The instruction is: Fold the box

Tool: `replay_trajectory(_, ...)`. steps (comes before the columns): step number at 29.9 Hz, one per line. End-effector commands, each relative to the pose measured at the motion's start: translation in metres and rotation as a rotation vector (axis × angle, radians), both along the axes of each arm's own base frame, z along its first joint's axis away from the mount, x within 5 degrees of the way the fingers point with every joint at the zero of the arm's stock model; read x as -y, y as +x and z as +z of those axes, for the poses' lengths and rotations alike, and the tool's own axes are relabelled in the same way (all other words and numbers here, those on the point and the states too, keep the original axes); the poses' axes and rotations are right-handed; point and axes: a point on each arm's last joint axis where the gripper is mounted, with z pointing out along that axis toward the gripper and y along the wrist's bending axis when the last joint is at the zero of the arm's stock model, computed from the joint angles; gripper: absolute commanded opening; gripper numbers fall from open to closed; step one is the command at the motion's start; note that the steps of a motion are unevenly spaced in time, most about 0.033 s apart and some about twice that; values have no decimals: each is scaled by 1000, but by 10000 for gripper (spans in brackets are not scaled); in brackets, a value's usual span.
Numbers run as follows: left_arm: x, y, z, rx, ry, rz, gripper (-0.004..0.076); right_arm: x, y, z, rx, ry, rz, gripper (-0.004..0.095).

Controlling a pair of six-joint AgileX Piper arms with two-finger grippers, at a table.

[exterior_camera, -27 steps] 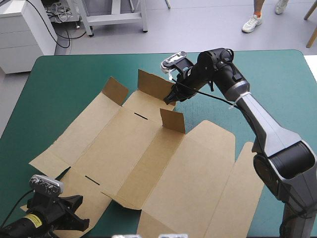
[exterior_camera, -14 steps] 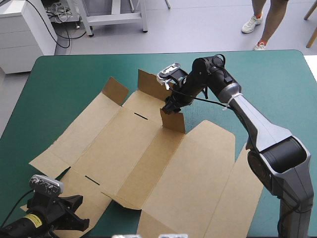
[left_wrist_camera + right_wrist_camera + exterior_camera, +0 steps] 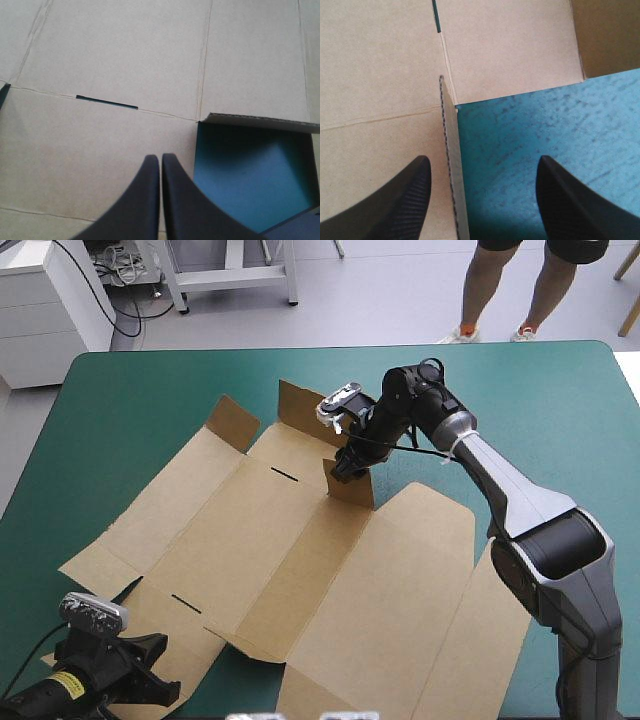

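Right fingers [image 3: 402, 200] spread, one on either side of an upright flap [image 3: 451, 170] at the far side of the box [image 3: 300, 560]. Left fingers [image 3: 142, 200] pressed together, over the box's near-left part. Box mostly flat across the middle of the counter [image 3: 130, 400], three far flaps raised.

One brown box [image 3: 250, 530], one table [image 3: 130, 400], four black fingers [image 3: 405, 205].

Right pincer [image 3: 482, 167] reaches far forward, spread wide; left pincer [image 3: 160, 159] sits low, pressed closed.
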Motion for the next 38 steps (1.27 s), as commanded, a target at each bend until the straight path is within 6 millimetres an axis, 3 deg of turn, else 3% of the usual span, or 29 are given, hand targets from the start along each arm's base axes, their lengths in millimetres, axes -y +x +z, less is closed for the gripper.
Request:
replay_trajectory(1, 2, 4, 10, 50, -41, 12, -8, -1, -3, 22, 59, 58, 3, 565)
replay_trajectory(23, 2, 4, 10, 50, -41, 12, -8, 1, -4, 2, 5, 23, 5, 520)
replay_trajectory(27, 2, 4, 10, 50, -41, 12, -8, 1, -4, 2, 8, 22, 4, 355)
replay_trajectory(32, 2, 4, 10, 50, -41, 12, -8, 0, -4, 2, 7, 27, 1, -21)
replay_trajectory(38, 2, 4, 10, 50, -41, 12, -8, 0, -3, 3, 19, 33, -2, -21)
